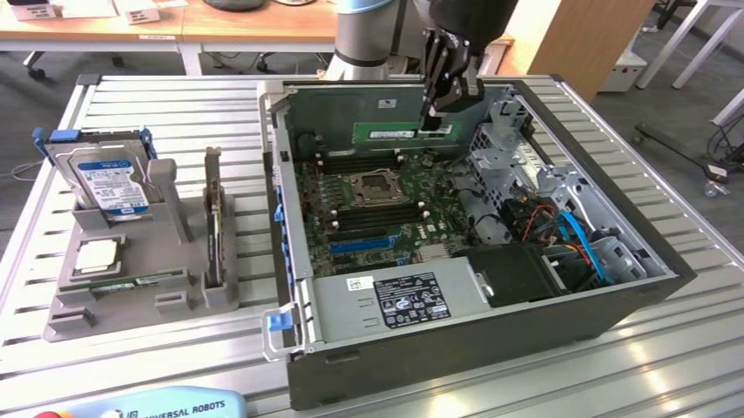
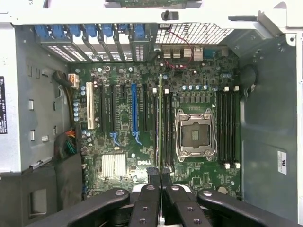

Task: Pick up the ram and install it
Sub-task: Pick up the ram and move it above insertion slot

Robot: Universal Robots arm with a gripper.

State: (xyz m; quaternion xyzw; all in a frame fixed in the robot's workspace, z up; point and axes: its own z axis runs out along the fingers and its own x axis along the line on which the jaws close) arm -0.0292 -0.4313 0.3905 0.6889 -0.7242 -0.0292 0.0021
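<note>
My gripper (image 1: 437, 122) hangs over the open computer case (image 1: 605, 309), shut on the ram (image 1: 389, 133), a long green stick held level above the motherboard (image 1: 348, 196). In the wrist view the ram (image 2: 160, 123) appears edge-on as a thin strip running away from the black fingers (image 2: 152, 178). It lines up over the dark memory slots (image 2: 166, 127) beside the empty CPU socket (image 2: 194, 135). The gripper (image 2: 160, 176) sits well above the board, and the ram touches no slot.
A grey holder (image 1: 70, 318) on the exterior view's left carries a hard drive (image 1: 111, 178), a CPU chip (image 1: 97, 253), another green stick (image 1: 131, 282) and a dark expansion card (image 1: 213, 218). Inside the case are a power supply (image 1: 395, 300), blue cables (image 1: 581, 244) and more memory slots (image 2: 227, 127).
</note>
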